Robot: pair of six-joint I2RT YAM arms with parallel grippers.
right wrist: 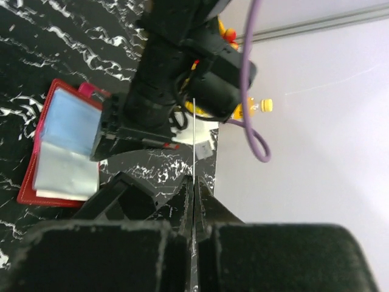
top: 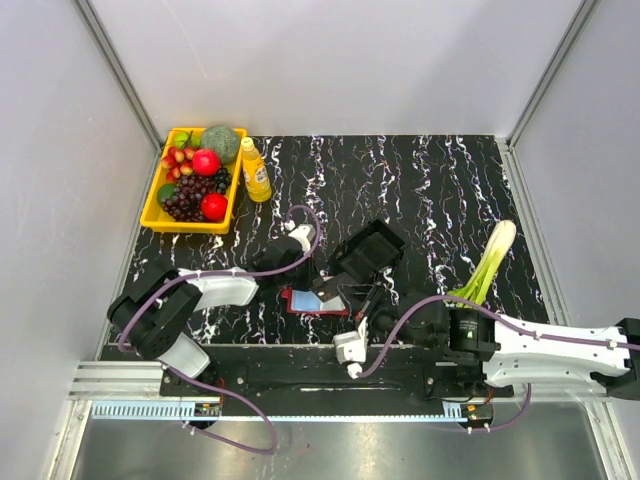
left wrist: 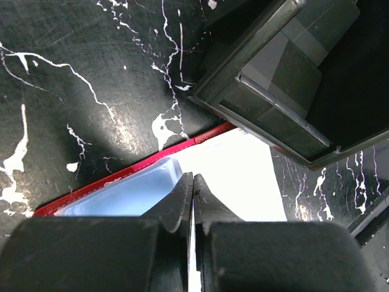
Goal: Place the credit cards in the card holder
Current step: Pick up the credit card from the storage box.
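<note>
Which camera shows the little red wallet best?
The right wrist view: the dark red leather-look wallet lies open, both panels showing. The top view shows it small and partly covered. The left wrist view catches only its red edge.

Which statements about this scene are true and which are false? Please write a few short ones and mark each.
1. The card holder lies open on the table. True.
2. The right gripper is open and empty. False: it is shut on a thin credit card, seen edge-on.
3. The leek lies in the yellow basket. False: it lies on the table, well apart from it.
4. A black tray sits close beside the card holder. True.
</note>
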